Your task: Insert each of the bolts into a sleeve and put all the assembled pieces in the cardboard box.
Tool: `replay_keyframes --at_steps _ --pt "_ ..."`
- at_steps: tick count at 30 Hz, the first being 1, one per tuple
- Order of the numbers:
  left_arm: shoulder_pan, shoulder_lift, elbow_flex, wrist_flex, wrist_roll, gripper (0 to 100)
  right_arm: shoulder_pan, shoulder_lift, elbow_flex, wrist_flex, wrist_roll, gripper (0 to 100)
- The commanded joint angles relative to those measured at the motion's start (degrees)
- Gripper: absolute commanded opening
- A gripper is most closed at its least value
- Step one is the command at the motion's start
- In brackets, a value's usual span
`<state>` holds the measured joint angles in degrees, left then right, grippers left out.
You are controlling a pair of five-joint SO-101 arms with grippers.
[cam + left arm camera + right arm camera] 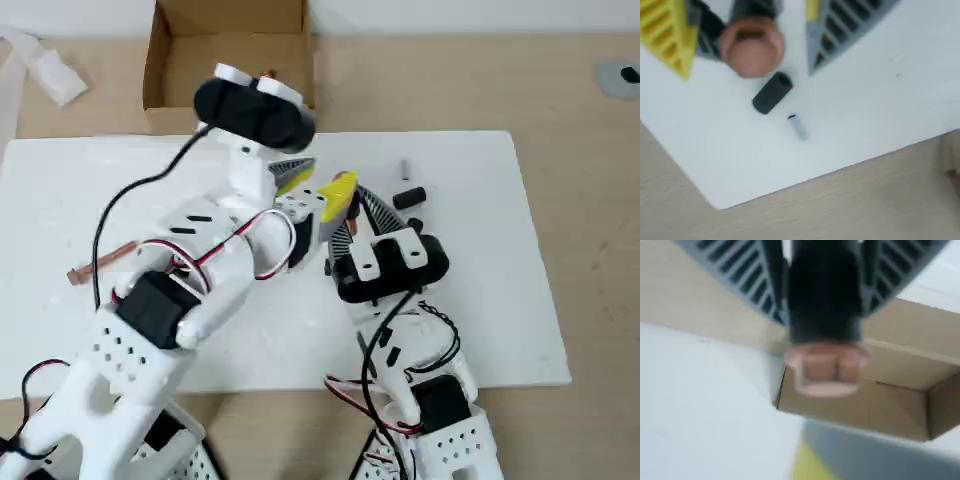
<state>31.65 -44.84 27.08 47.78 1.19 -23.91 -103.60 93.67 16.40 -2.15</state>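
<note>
Box [180, 60] at the far edge of the counter [590, 200], a copper-coloured piece seen inside. Right pincer [825, 317] clamped on a sleeve [825, 290], bolt head [826, 367] poking out: looks like one piece assembled, not yet boxed. Left pincer [748, 72] spread wide around that head. Loose on the white board [150, 190]: spare sleeve [772, 93], small grey tube.

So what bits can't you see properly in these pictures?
The cardboard box: high view, the left arm covers part of its floor, maybe hiding pieces.
The held sleeve and bolt head: blurred in the right wrist view.
The small grey tube: too small in the high view, blurred in the left wrist view.
A copper-coloured bolt: high view, one end seems to run under the same arm.
</note>
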Motion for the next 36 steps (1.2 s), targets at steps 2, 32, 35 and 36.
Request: replay_keyframes --at_steps 2,32,35,36 --pt "-4.0 0.1 -6.3 4.4 -0.2 14 -0.5 -4.6 -5.6 -1.2 -0.2 0.9" --pt "-36.0 7.1 -3.0 21.3 -6.9 3 0.9 99.6 -89.5 -5.5 -0.5 0.9" --pt "-36.0 7.1 -3.0 21.2 -6.9 3 1.0 112.1 -99.6 -11.3 -0.4 1.0" --pt "-35.9 7.1 -3.0 21.2 -6.9 3 1.0 116.3 -103.4 -11.9 -0.3 1.0"
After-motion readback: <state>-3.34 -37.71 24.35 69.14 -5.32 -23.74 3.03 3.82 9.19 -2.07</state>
